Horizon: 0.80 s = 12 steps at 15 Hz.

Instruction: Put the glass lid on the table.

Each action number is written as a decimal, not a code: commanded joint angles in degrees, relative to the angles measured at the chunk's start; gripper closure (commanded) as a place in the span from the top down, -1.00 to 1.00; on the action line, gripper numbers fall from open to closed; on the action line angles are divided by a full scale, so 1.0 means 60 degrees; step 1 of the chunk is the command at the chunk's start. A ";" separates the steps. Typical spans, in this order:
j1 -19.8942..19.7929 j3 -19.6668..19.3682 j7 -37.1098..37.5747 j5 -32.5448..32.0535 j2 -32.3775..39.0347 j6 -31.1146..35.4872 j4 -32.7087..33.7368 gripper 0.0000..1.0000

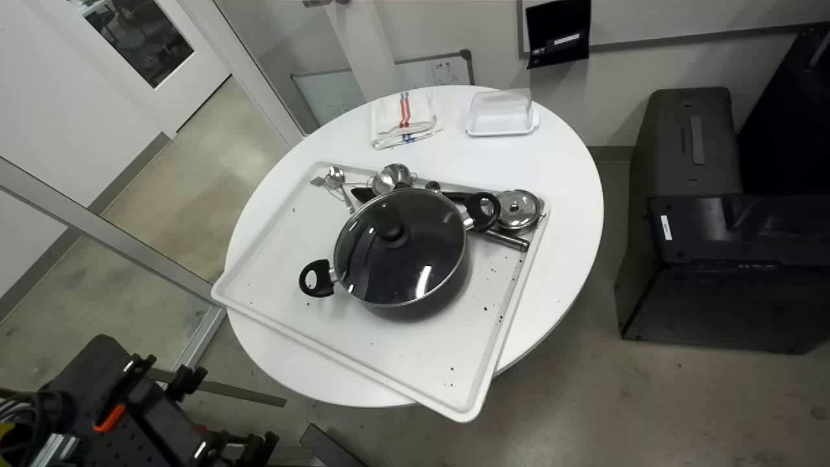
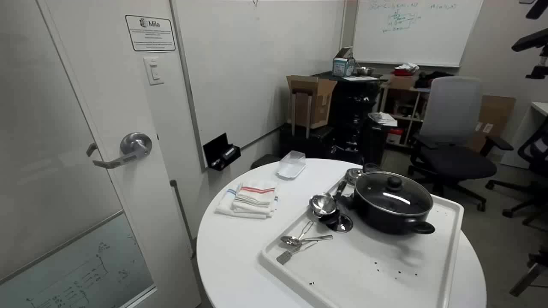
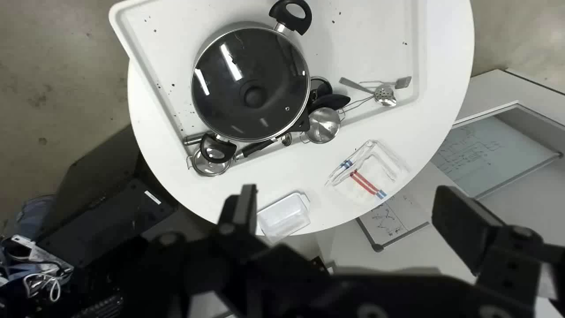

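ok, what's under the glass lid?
The black pot, with the glass lid covering its opening. Through the lid only dark and light reflections show; whether the pot holds anything can't be told.

The tray (image 1: 279, 253) lies on the table (image 1: 570, 175). The pot (image 2: 379, 219) stands on the tray, the glass lid (image 1: 412, 253) on top. In an exterior view, utensils (image 1: 334, 178), a small pot (image 1: 391, 178) and a small lidded pot (image 1: 517, 209) lie left to right along the tray's far side; beyond it on the table, towels (image 1: 402, 122) lie left, a container (image 1: 502, 115) right.
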 commanded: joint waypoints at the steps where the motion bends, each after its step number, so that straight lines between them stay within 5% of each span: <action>1: -0.0254 0.0195 -0.0113 0.0133 0.0048 -0.0036 0.0032 1.00; 12: -0.0260 0.0252 -0.0043 0.0088 0.0175 -0.0036 0.0083 1.00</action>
